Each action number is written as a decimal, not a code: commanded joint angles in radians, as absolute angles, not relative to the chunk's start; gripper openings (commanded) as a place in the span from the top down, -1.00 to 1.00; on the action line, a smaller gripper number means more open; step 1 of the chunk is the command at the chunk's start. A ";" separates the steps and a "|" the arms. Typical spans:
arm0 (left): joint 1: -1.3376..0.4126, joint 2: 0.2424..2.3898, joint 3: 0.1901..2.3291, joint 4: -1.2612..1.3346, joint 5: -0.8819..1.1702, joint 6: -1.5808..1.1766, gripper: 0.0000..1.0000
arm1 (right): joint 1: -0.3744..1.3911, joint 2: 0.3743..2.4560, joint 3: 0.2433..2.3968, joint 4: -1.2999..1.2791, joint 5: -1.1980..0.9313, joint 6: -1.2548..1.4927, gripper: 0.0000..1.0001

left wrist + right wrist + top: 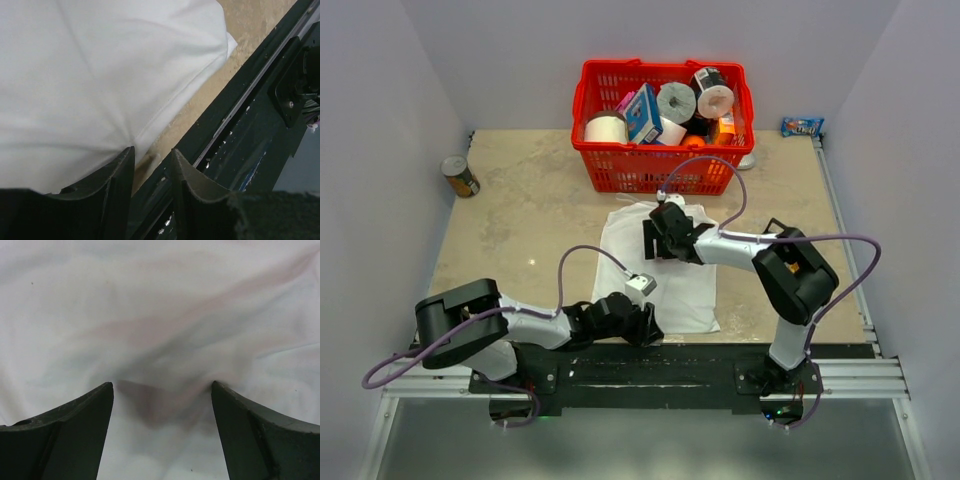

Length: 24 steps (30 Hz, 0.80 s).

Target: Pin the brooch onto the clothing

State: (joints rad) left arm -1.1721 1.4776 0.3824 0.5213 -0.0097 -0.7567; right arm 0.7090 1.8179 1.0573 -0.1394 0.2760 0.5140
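The shirt (680,290) lies flat on the counter (520,210), thin and limp, so I'd pinch a fold; my right pincer (160,386) gapes over it, left pincer (152,150) barely parted at its hem, brooch unseen.

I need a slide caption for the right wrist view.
Open right gripper close above the rumpled white T-shirt.
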 commanded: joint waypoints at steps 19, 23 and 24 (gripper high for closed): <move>-0.990 1.089 0.721 0.075 -0.048 -0.485 -0.96 | 0.533 1.281 0.932 -0.362 0.273 0.408 -0.83; -0.858 1.060 0.894 -0.118 -0.025 -0.283 -0.99 | 0.399 1.250 0.890 -0.373 0.281 0.373 -0.85; -0.792 1.074 0.928 -0.164 -0.005 -0.255 -0.99 | 0.344 1.250 0.881 -0.373 0.285 0.361 -0.85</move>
